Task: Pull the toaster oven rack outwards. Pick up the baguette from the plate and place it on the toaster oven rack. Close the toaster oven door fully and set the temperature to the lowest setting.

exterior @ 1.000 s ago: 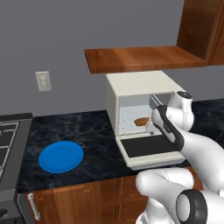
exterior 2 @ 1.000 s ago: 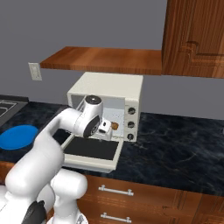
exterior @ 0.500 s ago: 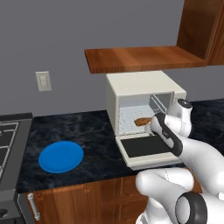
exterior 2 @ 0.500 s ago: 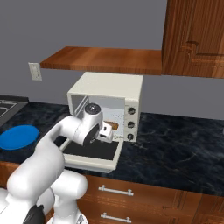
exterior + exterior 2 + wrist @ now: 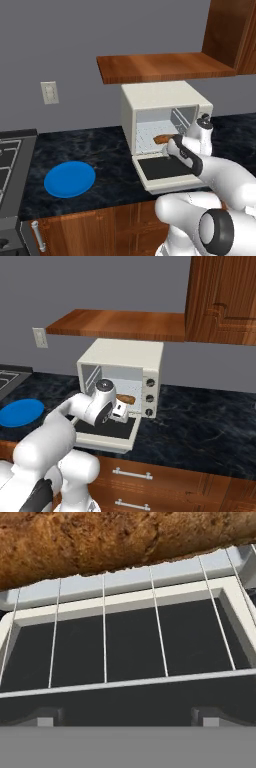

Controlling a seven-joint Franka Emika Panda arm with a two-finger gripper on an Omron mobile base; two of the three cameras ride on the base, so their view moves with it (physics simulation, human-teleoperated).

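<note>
Baguette (image 5: 115, 542) lies on the toaster oven rack (image 5: 130, 647), so placing looks done; the step in hand is judged to be backing the tool (image 5: 127, 717) out before shutting the door.

Nearest, in the hand view: two dark finger tips (image 5: 45, 717) stand wide apart at the bottom edge, holding nothing. Just beyond them runs the rack's front wire, with the dark glass of the dropped toaster oven door (image 5: 130, 649) showing through the grid. Beyond that, the brown crust spans the top of the view, lying crosswise on the wires, apart from the fingers.

To do it well: retreat straight back along the rack, keeping the fingers above the front wire so the rack is not dragged and the bread is not nudged. The rack probably needs pushing in first, or the door may foul it. Then come under the door's far edge and swing it up.

From the base views: tool (image 5: 172, 147) sits at the mouth of the toaster oven (image 5: 165, 107), over the open door (image 5: 107, 431). Baguette (image 5: 126, 400) rests inside the cavity. Farther left on the table (image 5: 115, 160), the blue plate (image 5: 69, 178) lies bare, well apart.
</note>
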